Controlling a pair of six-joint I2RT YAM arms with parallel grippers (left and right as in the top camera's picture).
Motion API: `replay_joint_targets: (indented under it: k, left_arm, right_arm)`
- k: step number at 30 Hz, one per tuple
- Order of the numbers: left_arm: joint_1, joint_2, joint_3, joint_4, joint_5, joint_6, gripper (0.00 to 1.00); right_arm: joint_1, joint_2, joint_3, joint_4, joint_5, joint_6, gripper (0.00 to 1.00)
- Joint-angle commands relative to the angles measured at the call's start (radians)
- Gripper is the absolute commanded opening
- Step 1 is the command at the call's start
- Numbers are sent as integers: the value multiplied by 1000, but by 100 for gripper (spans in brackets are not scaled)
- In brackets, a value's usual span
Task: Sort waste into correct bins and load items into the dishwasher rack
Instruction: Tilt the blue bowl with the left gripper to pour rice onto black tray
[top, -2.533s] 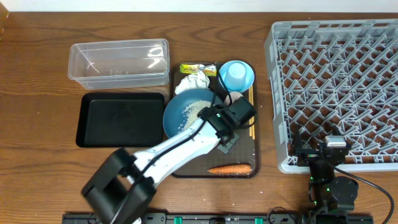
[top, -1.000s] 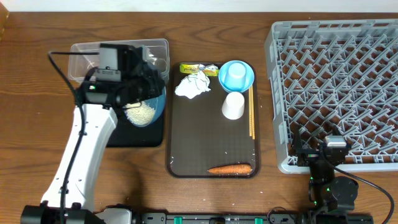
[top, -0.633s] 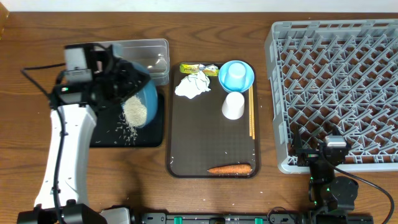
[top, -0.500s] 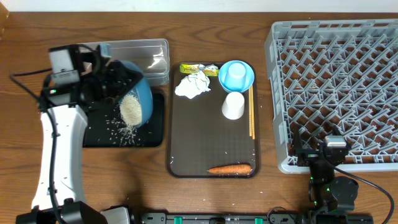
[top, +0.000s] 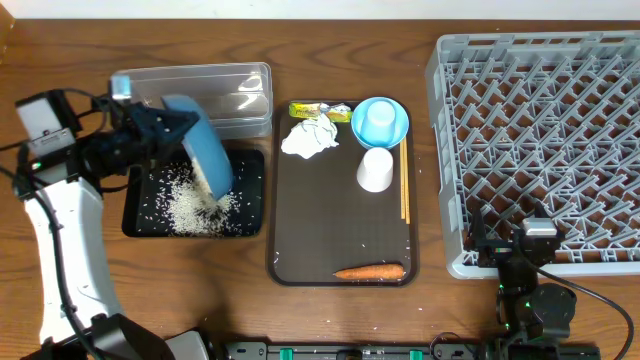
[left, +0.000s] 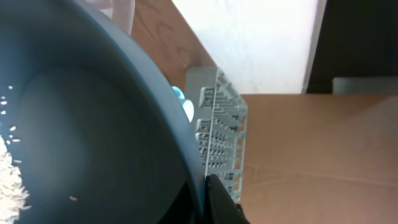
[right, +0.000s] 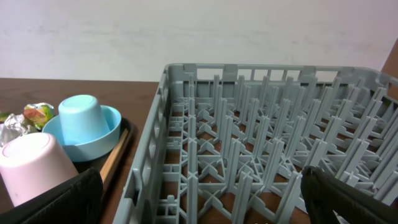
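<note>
Left claw (top: 166, 122) clenched, right claw (top: 507, 240) spread wide.

The far end of the brown tray (top: 330, 220) is being crowded by a tissue (top: 310, 137), a wrapper (top: 318, 109), a blue cup (top: 378, 122) and a white cup (top: 375, 170); its right edge is being lined by chopsticks (top: 404, 190), its near edge by a carrot (top: 370, 271). Its middle is being left open. To its left, passage is being blocked by a blue bowl (top: 205, 160) and the left arm (top: 60, 230); to its right, by the rack (top: 540, 120).
</note>
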Motion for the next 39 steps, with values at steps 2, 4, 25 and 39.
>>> replay_joint_targets:
  k: [2, 4, 25, 39]
  left_arm:
    - [79, 12, -22, 2, 154, -11, 6]
    - [104, 30, -27, -1, 192, -11, 6]
    - [182, 129, -110, -109, 381, 120, 6]
    - [189, 114, -110, -124, 381, 206, 6]
  right_arm:
    - [0, -5, -3, -2, 6, 18, 99]
    - [0, -5, -3, -2, 6, 18, 99]
    - [0, -5, -3, -2, 6, 18, 99]
    - [0, -5, -3, -2, 6, 18, 99]
